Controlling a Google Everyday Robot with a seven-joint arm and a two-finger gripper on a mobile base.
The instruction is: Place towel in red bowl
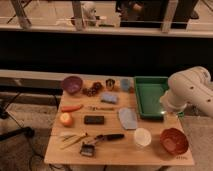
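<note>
At the far left of the wooden table (pixel 55 150), a purple bowl (pixel 72 84) sits near the back edge, with an orange-red carrot-like piece (pixel 72 107) and a round orange fruit (pixel 66 119) in front of it. Toward the middle lie a dark flat block (pixel 94 119), a black-handled brush (pixel 102 140) and a small blue-grey pad (pixel 109 98) (thicker than the cloth, and not what is wanted). Just right of centre the towel (pixel 127 118) lies flat and limp on the bare wood, its right edge just beside the green tray (pixel 150 78), with a white cup (pixel 142 137) in front of it. At the lower right of the frame the red bowl (pixel 174 141) stands empty near the table corner. Above it the white arm ends in the gripper (pixel 169 106), which hangs over the tray's right rim; whether it is open or closed I cannot tell. The towel lies to the gripper's left and slightly lower in the frame, apart from it and untouched. The step in hand looks like the reach. It would go best to come down on the cloth's middle, pinch up a fold rather than an edge, lift clear of the white cup, then carry it right to the bowl.
</note>
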